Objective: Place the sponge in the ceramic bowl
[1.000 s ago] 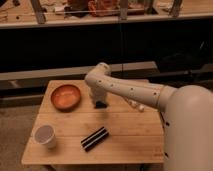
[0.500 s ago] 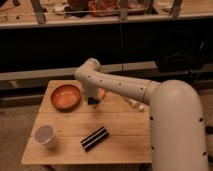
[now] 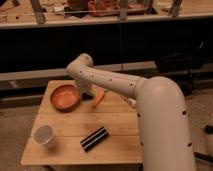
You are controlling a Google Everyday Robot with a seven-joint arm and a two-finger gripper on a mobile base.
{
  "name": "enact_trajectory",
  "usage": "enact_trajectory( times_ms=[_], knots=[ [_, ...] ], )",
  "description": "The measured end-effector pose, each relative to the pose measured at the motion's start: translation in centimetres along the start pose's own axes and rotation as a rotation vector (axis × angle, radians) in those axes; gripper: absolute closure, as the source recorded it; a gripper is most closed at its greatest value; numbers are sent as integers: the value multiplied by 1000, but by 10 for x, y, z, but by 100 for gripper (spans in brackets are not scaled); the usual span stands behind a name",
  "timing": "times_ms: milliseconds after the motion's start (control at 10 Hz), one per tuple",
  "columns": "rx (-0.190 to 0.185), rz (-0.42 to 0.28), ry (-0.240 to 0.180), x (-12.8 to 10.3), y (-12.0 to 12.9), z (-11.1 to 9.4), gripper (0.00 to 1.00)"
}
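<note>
The orange-brown ceramic bowl [image 3: 64, 97] sits on the left rear part of the wooden table [image 3: 120, 125]. My gripper [image 3: 86, 93] hangs just off the bowl's right rim, pointing down from the bent white arm. It is shut on the sponge [image 3: 88, 96], which barely shows below the gripper's dark fingers, well above the table beside the rim. The inside of the bowl holds nothing.
An orange carrot-like piece [image 3: 99, 98] lies just right of the gripper. A black bar with white stripes [image 3: 94, 138] lies at the table's front middle. A small white cup [image 3: 44, 135] stands at the front left. Dark shelving runs behind the table.
The arm has swung left across the table, carrying the sponge from the table's middle rear to the bowl's right rim. The bowl, cup and black bar have not moved.
</note>
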Motion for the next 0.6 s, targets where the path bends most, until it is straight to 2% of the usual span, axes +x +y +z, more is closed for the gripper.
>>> enact_trajectory(
  times_ms=[100,600],
  knots=[
    [5,-11,2,4,-12,0,98],
    [10,-34,13,19,-36,-1,98]
  ],
)
